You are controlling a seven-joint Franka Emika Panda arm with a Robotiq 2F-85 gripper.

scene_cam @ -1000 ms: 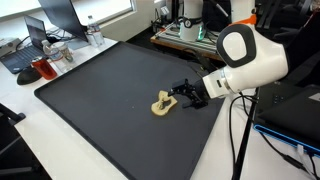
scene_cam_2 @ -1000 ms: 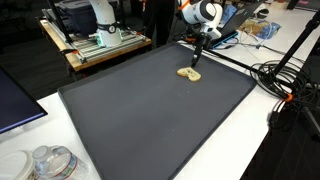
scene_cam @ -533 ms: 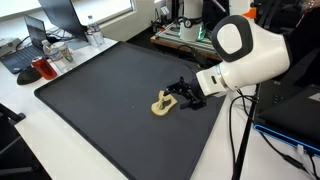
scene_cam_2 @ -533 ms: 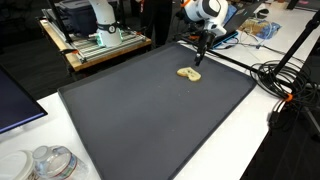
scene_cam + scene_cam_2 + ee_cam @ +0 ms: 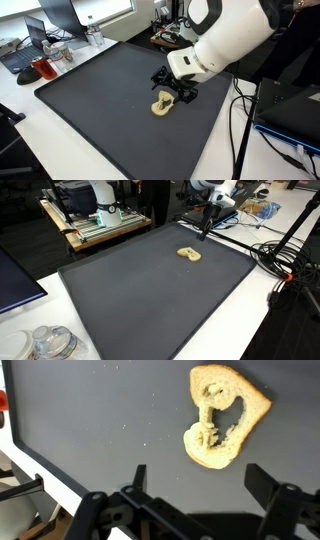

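gripper (image 5: 172, 88) jaws wide open, holding nothing, hovering just over tan heart-shaped piece (image 5: 205, 430), piece lying flat on black mat (image 5: 95, 90), well in from its edges

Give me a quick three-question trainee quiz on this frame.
1. True or false: the gripper holds the tan piece.
2. The piece lies on: A) a white desk, B) the black mat, C) a laptop.
3. Fill in: the jaws stand ____.
Key: 1 false; 2 B; 3 open.
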